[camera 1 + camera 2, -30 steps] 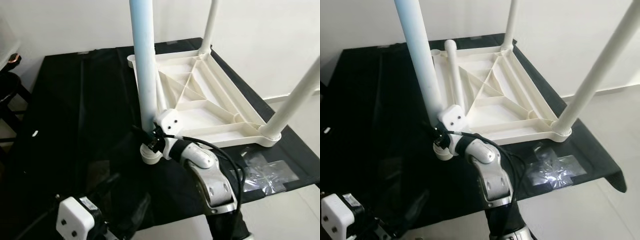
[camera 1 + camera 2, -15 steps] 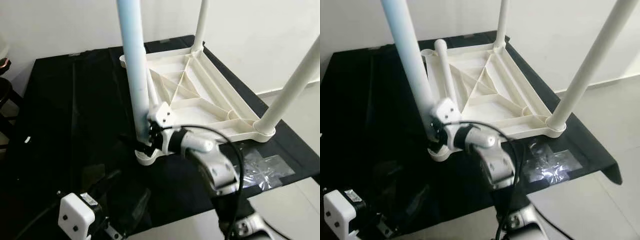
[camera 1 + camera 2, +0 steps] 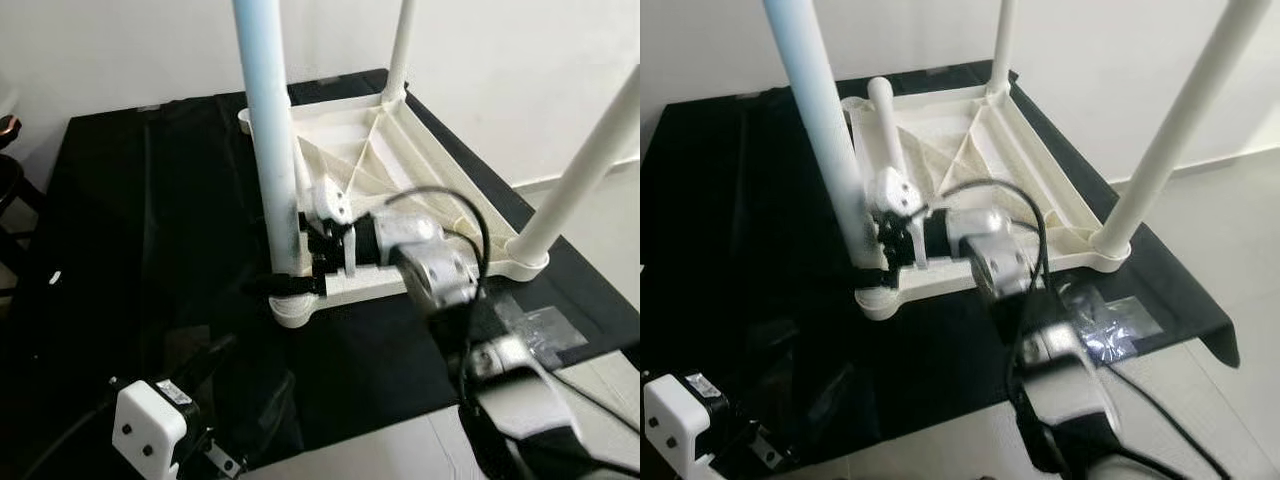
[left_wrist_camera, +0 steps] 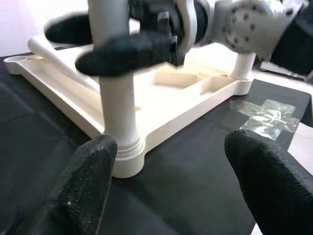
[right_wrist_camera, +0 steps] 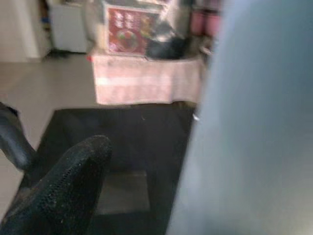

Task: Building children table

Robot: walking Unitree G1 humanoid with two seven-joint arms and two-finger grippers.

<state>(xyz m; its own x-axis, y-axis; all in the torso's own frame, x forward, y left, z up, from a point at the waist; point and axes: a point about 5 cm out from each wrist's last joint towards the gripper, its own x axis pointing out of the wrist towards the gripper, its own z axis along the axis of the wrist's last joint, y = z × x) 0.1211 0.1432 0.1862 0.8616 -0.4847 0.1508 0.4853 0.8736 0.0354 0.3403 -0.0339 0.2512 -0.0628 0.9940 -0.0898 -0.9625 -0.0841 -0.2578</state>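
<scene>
An upturned cream plastic children's table top [image 3: 400, 170] lies at upper centre of the head views on a black cloth-covered table [image 3: 130, 230]. Three white tubular legs stand in its corner sockets; a fourth white leg [image 3: 885, 125] lies loose across its ribbed underside. The right gripper [image 3: 290, 275] has its black fingers open around the near white upright leg [image 3: 272, 150] just above its socket, at frame centre. The left gripper [image 4: 168, 183], lower left, hovers with jaws wide apart before that socket. Clear crumpled plastic wrap [image 3: 545, 330] lies at lower right.
</scene>
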